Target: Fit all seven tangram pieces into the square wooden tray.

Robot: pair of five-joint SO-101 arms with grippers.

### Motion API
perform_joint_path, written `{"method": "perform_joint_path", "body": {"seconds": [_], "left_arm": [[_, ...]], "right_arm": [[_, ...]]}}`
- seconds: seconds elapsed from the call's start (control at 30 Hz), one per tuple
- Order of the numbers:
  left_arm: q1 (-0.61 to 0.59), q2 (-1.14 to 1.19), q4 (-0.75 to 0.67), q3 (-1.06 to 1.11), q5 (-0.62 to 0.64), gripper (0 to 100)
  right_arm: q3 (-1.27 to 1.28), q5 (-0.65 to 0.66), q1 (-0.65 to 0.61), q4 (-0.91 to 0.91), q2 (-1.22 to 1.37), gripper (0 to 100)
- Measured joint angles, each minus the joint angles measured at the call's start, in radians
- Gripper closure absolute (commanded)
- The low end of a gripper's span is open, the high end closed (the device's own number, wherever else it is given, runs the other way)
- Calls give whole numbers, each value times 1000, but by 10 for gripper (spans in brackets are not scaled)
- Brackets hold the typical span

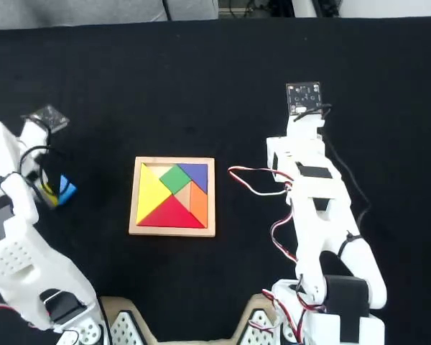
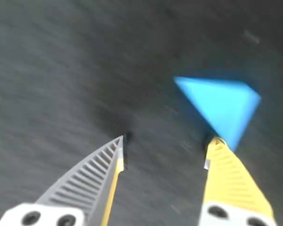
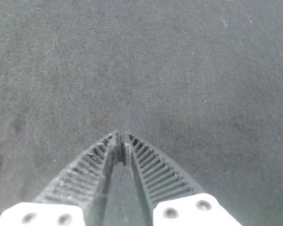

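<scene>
The square wooden tray lies mid-table with a yellow, a red, a green, a dark blue and an orange piece inside it. A small patch of bare wood shows between them. A light blue triangle lies on the black cloth far left of the tray. My left gripper is open beside the light blue triangle, whose corner touches the yellow fingertip. To the right of the tray, my right gripper is shut on nothing over bare cloth.
Black cloth covers the whole table. The right arm stretches along the tray's right side, with red and white cables looping toward the tray. The left arm's white body fills the near left corner.
</scene>
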Motion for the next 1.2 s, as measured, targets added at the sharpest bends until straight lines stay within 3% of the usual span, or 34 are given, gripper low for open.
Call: {"method": "perform_joint_path", "body": {"seconds": [0.17,0.33,0.53,0.63,0.83,0.9,1.2], "left_arm": [[-17,-129,-18,77,-15,721],[-20,-275,-61,80,166,719],[77,-583,287,86,397,722],[114,-704,296,155,577,722],[126,-709,120,373,1063,718],[152,-661,69,420,1162,717],[253,-397,34,387,1122,717]], "right_arm": [[0,0,0,0,0,987],[0,0,0,0,0,987],[0,0,0,0,0,987],[0,0,0,0,0,987],[0,0,0,0,0,987],[0,0,-3,0,0,987],[0,0,-38,0,0,987]]}}
